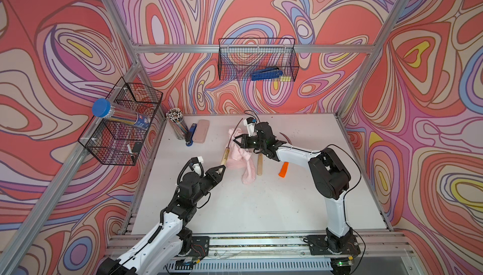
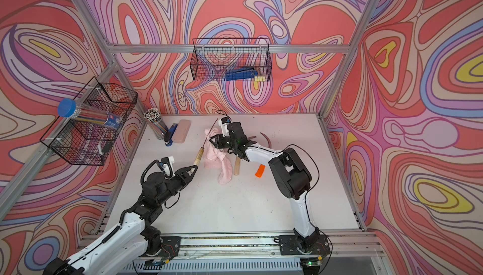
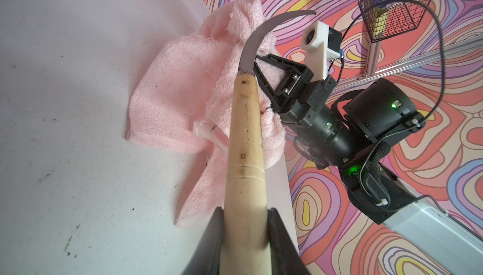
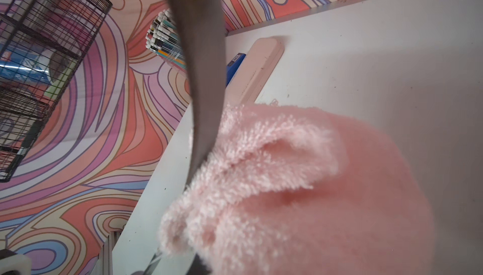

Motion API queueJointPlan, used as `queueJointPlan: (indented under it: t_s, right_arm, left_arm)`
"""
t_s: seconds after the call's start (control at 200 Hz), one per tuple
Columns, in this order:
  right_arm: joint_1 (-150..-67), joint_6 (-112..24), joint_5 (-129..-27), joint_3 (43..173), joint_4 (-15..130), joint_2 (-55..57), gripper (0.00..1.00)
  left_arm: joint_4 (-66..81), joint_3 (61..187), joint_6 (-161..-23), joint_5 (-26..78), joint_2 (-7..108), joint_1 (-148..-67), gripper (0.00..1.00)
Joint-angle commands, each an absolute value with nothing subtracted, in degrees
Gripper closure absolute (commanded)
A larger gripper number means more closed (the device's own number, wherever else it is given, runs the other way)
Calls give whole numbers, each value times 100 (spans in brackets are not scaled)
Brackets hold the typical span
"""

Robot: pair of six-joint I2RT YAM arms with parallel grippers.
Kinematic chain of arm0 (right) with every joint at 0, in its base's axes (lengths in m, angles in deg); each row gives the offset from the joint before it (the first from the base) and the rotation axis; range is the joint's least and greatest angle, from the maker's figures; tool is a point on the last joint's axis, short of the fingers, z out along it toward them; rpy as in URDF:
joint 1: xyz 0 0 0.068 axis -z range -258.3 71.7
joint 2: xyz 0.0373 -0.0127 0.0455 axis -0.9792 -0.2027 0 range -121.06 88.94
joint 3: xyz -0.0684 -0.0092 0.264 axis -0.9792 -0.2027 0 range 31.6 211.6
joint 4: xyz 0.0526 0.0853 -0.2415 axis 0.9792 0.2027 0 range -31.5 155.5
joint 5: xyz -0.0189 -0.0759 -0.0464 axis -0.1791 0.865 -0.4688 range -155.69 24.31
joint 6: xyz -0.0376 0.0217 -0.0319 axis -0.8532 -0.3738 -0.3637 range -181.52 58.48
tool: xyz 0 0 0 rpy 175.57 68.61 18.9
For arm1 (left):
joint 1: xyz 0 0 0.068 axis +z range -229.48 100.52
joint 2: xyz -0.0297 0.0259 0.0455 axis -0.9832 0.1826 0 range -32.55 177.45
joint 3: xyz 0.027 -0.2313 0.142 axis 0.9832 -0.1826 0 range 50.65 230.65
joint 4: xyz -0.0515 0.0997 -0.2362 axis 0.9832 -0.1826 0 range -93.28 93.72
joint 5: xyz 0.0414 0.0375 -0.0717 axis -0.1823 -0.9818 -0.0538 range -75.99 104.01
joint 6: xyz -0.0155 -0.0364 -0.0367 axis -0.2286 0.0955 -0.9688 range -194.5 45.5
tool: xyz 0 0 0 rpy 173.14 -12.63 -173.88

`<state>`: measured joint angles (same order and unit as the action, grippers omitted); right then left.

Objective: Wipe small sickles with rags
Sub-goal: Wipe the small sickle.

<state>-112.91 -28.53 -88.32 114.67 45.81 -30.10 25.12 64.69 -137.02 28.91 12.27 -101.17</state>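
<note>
The left gripper (image 1: 221, 168) clamps the butt of a sickle (image 1: 225, 156), tilted up, blade (image 3: 249, 43) against the rag (image 1: 237, 156); the right gripper (image 1: 236, 140) is pinched tight on the rag at the blade's base. Best slide the rag along the curve to the tip, handle steady. Just right of the rag lie a second sickle (image 1: 259, 165), which its tail could snag, and an orange sickle (image 1: 283, 169); a case (image 1: 200, 131) sits well left of it.

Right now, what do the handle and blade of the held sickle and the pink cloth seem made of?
The handle looks like pale smooth wood, with turned rings. The blade looks like dull grey metal, probably steel. The cloth looks like soft terry: looped pile.
</note>
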Motion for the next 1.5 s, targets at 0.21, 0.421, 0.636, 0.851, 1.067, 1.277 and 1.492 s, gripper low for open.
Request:
queueJointPlan:
  t_s: [0.21, 0.421, 0.636, 0.851, 1.067, 1.277, 1.492]
  right_arm:
    - [-10793, -3129, -8187, 12090, 5218, -2496, 100]
    - [-10792, -3418, -8065, 12715, 5673, -2637, 100]
    - [-10996, -3243, -8339, 12167, 5213, -2573, 100]
    - [-11676, -3336, -8182, 11632, 4858, -2658, 100]
    - [-12245, -3287, -8126, 11390, 4588, -2777, 100]
    - [-12241, -3363, -7936, 11606, 4845, -2823, 100]
    - [-11709, -3249, -8132, 11950, 5088, -2782, 100]
  left_arm:
    - [2165, 6517, -13605, 2757, 1002, -10128, 100]
    - [2182, 6482, -13635, 2886, 902, -10129, 100]
    - [2210, 6515, -13611, 2819, 974, -10134, 100]
    - [2440, 6541, -13632, 2860, 1274, -10129, 100]
    - [2431, 6557, -13596, 2791, 1239, -10135, 100]
    - [2395, 6548, -13621, 2893, 1208, -10128, 100]
    - [2332, 6559, -13621, 2920, 1149, -10128, 100]
